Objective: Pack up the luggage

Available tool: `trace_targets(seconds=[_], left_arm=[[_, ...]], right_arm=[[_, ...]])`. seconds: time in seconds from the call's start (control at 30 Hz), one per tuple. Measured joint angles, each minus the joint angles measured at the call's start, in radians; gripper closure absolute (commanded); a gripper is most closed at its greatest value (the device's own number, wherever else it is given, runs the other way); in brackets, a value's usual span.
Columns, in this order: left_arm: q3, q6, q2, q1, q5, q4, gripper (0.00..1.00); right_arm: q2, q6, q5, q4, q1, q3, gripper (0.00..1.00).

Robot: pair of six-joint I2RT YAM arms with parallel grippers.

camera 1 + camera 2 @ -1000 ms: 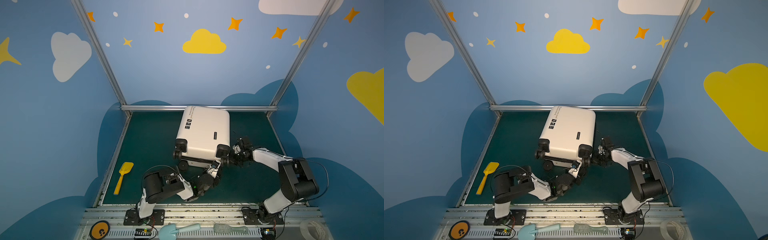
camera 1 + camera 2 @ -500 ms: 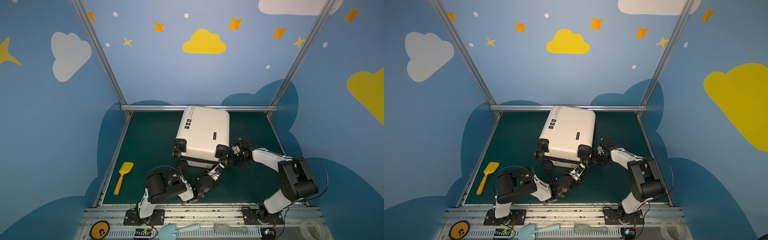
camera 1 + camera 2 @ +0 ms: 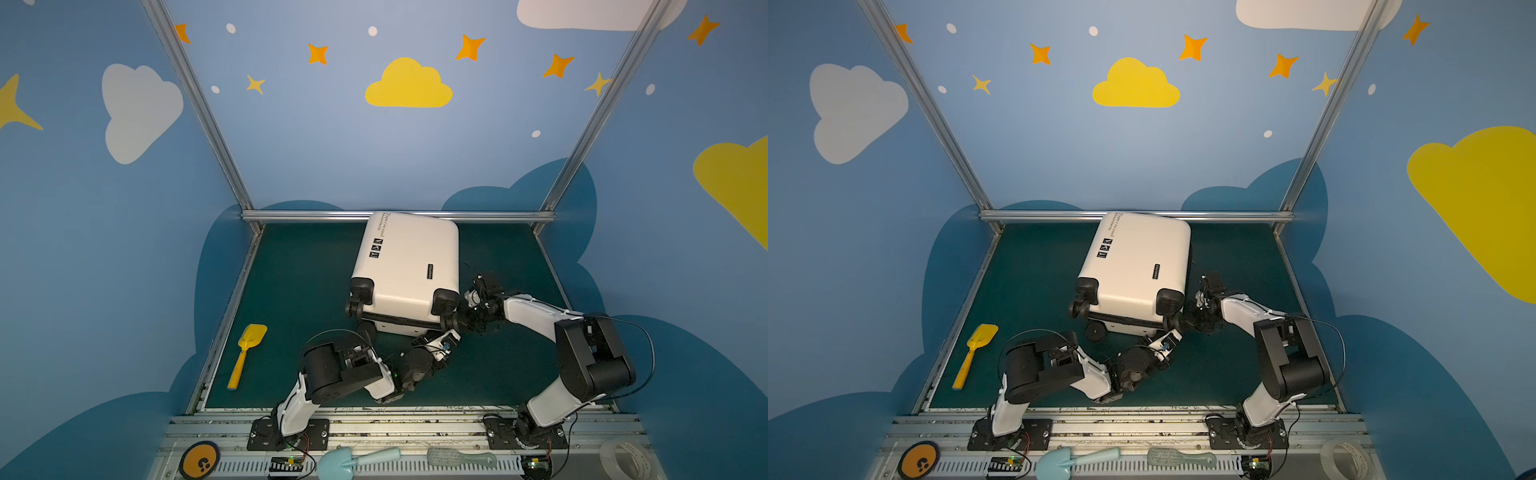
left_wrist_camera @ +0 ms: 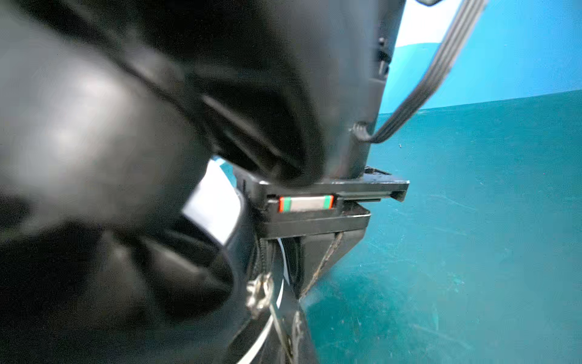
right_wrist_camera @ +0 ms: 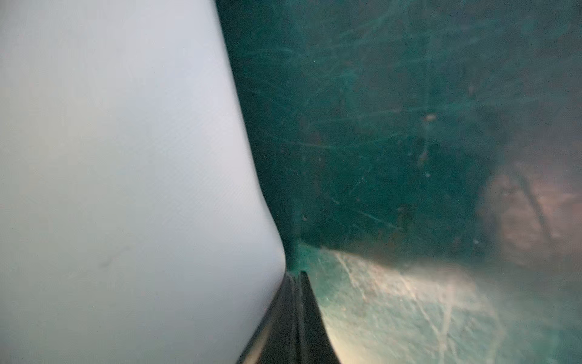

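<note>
The luggage (image 3: 409,266) lies shut on the worktop (image 3: 299,291) near the back; the left claw (image 3: 451,334) and right claw (image 3: 459,322), both squeezed shut, crowd one wheel corner (image 3: 444,301) and might bump or shove it away

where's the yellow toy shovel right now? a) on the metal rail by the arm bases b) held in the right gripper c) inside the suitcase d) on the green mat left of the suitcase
d: in both top views the yellow shovel lies flat on the green mat, apart from and left of the closed luggage.
</note>
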Motion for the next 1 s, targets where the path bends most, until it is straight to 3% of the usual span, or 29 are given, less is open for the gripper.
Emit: trace_targets(seconds=[0.33,0.53,0.77,1.0], left_arm=[[0.059,0.043,0.044,-0.002,-0.037,0.008,0.96],[0.045,0.053,0.024,-0.022,-0.024,0.004,0.80],[-0.034,0.082,-0.135,-0.118,0.039,0.074,0.58],[-0.145,0.087,-0.266,-0.149,-0.037,0.055,0.34]], right_arm=[[0.000,0.003,0.039,-0.005,0.000,0.015,1.00],[0.000,-0.002,0.014,-0.014,0.000,0.015,1.00],[0.000,-0.020,-0.033,-0.026,-0.017,0.021,1.00],[-0.071,-0.039,-0.067,-0.040,-0.085,0.039,0.91]])
